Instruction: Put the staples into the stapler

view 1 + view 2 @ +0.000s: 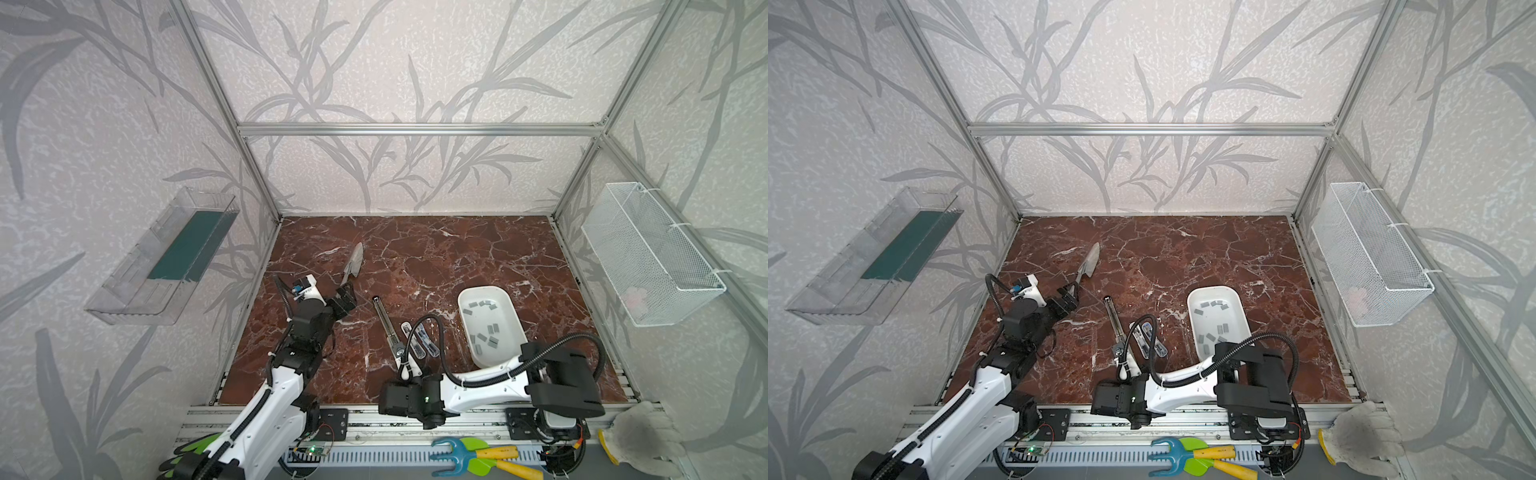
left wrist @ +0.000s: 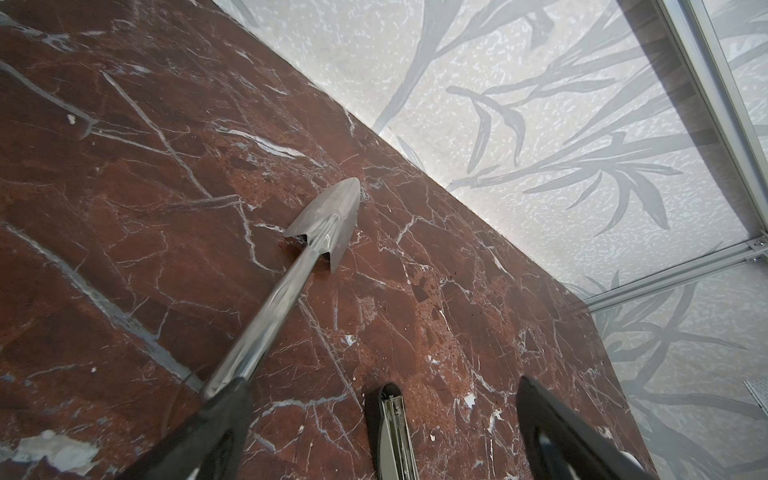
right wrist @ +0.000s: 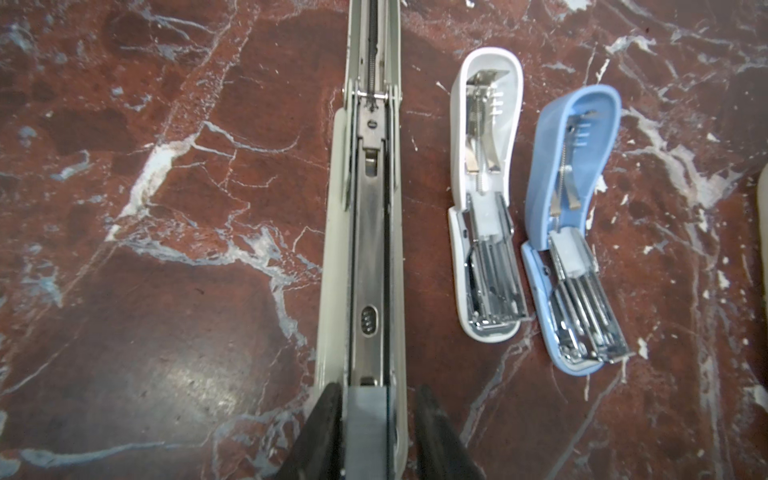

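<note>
My right gripper point(image 3: 378, 388), jaws narrow, straddles a grey staple strip point(image 3: 368, 415) at the open long stapler's point(image 3: 370, 249) channel end; I cannot tell if I grip it. Other staples point(image 1: 492, 341) lie in the white tray point(image 1: 460, 299). My left gripper point(image 1: 345, 297) gapes wide, well apart. Pushing could skid the unbraced stapler across the glossy red marble point(image 1: 457, 257), or jam the strip crooked. Grey leaf-patterned walls surround.

Lighting is even and diffuse, apparently from overhead, and shadows under the arms are soft. Both top views are sharp at centre, and wide-angle stretch splays the frame posts point(image 1: 222, 95) outward. There is glare on the trowel point(image 2: 328, 216) blade and the stapler point(image 3: 370, 249) channel, with a pale sheen on the marble tabletop point(image 3: 187, 374). The fingers point(image 3: 322, 434) in the right wrist view are blurred at close range.
</note>
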